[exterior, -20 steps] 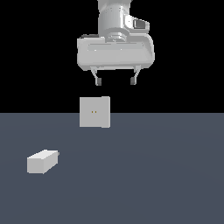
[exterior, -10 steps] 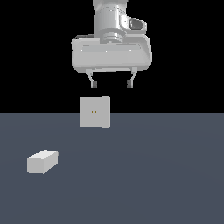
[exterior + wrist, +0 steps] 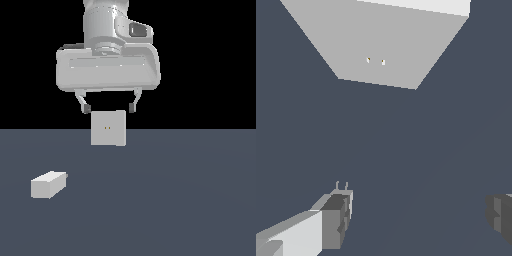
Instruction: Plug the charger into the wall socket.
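The charger [image 3: 48,184] is a small white block lying on the floor at the exterior view's left, with tiny grey prongs [image 3: 65,176] at its far end. The wall socket [image 3: 108,128] is an upright white square plate with two orange holes. My gripper [image 3: 109,107] hangs open and empty, with its dark fingertips level with the socket's top edge. In the wrist view the socket [image 3: 381,45] faces me. One finger [image 3: 336,220] covers most of the charger, and only the prongs [image 3: 342,189] poke out past it. Nothing lies at the gripper's midpoint [image 3: 417,216] between the wide-apart fingers.
A flat dark blue-grey floor [image 3: 190,200] carries both objects, with a black backdrop behind it. No other objects show in either view.
The gripper has come down and shifted toward the exterior view's left, and it looks larger now. It stays open. The charger and the socket have not moved.
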Available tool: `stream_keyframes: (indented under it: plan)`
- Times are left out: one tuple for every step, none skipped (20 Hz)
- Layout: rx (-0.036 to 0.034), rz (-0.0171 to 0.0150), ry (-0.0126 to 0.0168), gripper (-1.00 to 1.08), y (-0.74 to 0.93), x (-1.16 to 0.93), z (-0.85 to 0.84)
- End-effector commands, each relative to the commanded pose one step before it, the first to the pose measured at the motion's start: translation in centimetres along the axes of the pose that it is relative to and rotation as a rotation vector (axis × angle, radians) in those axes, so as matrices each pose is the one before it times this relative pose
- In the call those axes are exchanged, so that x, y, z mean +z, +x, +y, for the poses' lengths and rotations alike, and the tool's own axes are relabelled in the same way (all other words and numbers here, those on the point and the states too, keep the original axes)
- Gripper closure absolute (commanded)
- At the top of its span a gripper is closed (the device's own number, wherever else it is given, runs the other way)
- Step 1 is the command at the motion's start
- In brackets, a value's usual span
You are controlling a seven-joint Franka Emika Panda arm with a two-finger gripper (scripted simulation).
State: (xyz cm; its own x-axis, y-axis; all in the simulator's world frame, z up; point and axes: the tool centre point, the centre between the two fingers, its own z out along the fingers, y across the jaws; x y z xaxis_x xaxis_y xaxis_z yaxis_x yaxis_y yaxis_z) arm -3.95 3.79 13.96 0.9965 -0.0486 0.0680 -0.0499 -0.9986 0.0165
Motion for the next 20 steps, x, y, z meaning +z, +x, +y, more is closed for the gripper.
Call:
stream_keyframes:
  plan:
    - [0.00903, 0.01487, 0.00291, -0.92, -1.302, 1.109, -1.352]
    - [0.00391, 0.00613, 0.00101, -0.92, -0.502, 0.447, -0.534]
    - [0.00384, 0.00602, 0.00099, -0.92, -0.488, 0.436, -0.522]
    - [0.00374, 0.00585, 0.00095, -0.92, -0.473, 0.428, -0.510]
    - [0.00363, 0.00568, 0.00090, -0.92, -0.457, 0.417, -0.497]
    - [0.00352, 0.00551, 0.00083, -0.92, -0.438, 0.404, -0.480]
    - [0.00334, 0.00523, 0.00076, -0.92, -0.416, 0.391, -0.461]
    - [0.00317, 0.00497, 0.00069, -0.92, -0.392, 0.370, -0.436]
    - [0.00297, 0.00467, 0.00060, -0.92, -0.366, 0.351, -0.411]
    - [0.00281, 0.00442, 0.00050, -0.92, -0.339, 0.329, -0.385]
    - [0.00262, 0.00410, 0.00039, -0.92, -0.313, 0.311, -0.361]
    - [0.00243, 0.00381, 0.00027, -0.92, -0.286, 0.292, -0.336]
    - [0.00225, 0.00354, 0.00019, -0.92, -0.261, 0.269, -0.309]
    - [0.00203, 0.00319, 0.00013, -0.92, -0.236, 0.249, -0.283]
    - [0.00188, 0.00297, 0.00008, -0.92, -0.210, 0.220, -0.252]
    - [0.00163, 0.00258, 0.00003, -0.92, -0.185, 0.200, -0.226]
    - [0.00141, 0.00222, -0.00002, -0.92, -0.159, 0.176, -0.198]
    - [0.00126, 0.00197, -0.00008, -0.92, -0.131, 0.148, -0.166]
    - [0.00103, 0.00158, -0.00014, -0.92, -0.105, 0.126, -0.140]
    - [0.00085, 0.00128, -0.00019, -0.92, -0.079, 0.102, -0.111]
